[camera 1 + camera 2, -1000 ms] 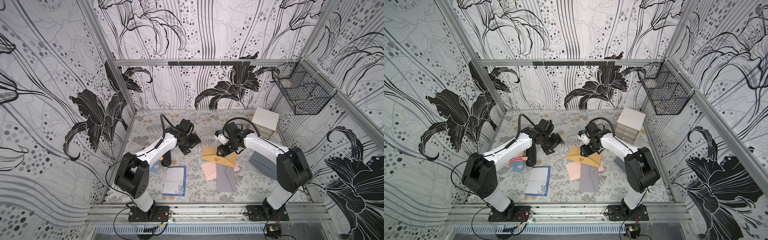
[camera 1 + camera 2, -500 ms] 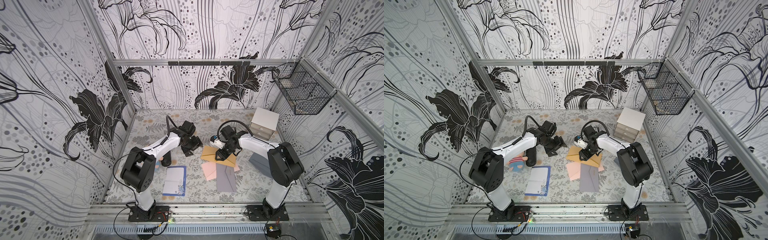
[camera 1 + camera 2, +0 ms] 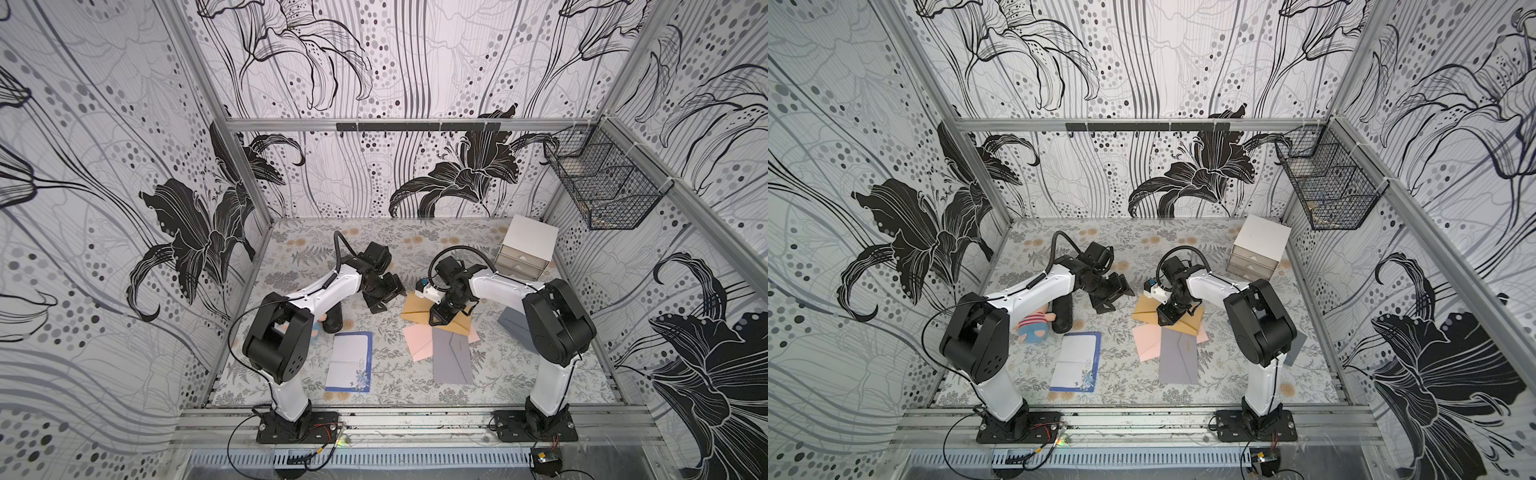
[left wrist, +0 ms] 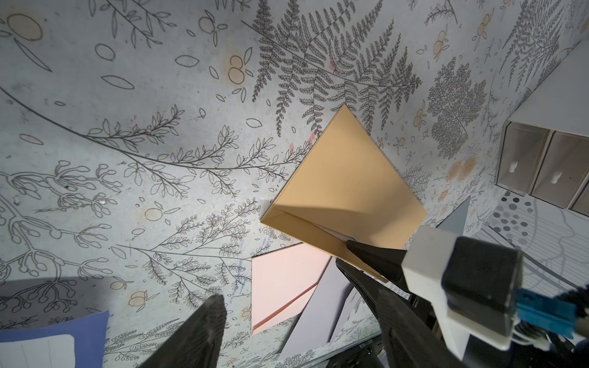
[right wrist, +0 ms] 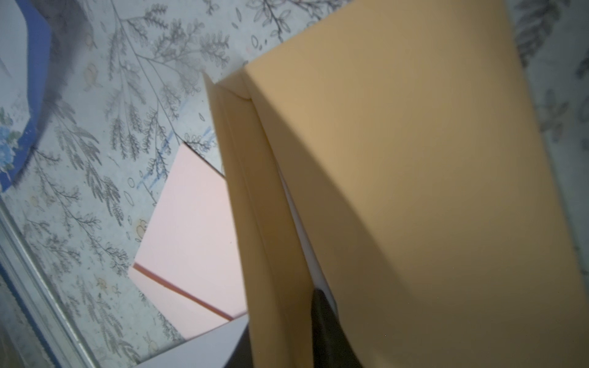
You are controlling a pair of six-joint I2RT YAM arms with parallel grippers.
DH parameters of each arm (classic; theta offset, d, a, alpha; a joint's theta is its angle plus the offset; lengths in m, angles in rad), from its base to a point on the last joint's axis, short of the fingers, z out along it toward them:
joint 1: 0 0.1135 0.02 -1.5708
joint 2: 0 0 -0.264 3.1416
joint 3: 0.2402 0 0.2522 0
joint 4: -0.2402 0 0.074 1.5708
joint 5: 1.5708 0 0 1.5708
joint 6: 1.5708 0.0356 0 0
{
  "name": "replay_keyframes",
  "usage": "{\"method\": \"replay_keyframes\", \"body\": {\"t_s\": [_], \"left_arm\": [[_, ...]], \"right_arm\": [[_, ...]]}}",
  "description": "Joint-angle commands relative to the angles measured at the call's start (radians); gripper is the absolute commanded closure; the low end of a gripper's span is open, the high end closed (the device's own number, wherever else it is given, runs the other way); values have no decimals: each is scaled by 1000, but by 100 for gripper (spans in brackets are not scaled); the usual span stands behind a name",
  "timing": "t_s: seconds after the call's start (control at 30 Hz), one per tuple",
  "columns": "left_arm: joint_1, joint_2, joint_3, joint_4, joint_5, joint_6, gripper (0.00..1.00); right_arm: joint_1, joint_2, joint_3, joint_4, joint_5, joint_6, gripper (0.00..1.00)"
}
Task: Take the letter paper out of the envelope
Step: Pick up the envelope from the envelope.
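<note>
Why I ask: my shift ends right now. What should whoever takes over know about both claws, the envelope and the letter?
Left claw: open and empty, hovering beside the tan envelope without touching it.
Right claw: closed at the envelope's open mouth, one finger inside, pinching its wall.
Letter paper: still inside. Only a white edge shows next to the inner finger, and I cannot tell whether it is caught too.
Done: mouth open and reached.
Left: grip the paper, probably steady the envelope with the free claw, and draw the sheet out.
</note>
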Motion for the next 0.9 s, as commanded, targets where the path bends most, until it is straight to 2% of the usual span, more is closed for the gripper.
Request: {"method": "replay_keyframes", "body": {"t_s": [0.0, 0.07, 0.27, 0.43, 0.6, 0.7, 0.87], "left_arm": [[11, 9, 11, -2, 10, 20, 22], [17, 7, 21, -4, 13, 18, 22], [81, -32, 110, 7, 38, -28, 20], [146, -49, 201, 60, 86, -116, 17], [229, -73, 210, 147, 161, -238, 14], [253, -102, 143, 304, 239, -358, 13], [252, -118, 97, 287, 275, -414, 16]], "right_arm": [[15, -4, 26, -16, 18, -35, 95], [18, -28, 45, -26, 48, -47, 100], [50, -154, 134, -47, 165, -123, 100], [107, -266, 172, -25, 306, -236, 100], [184, -402, 44, 164, 487, -414, 100], [205, -459, -41, 301, 592, -481, 100], [253, -517, -150, 503, 693, -611, 100]]}}
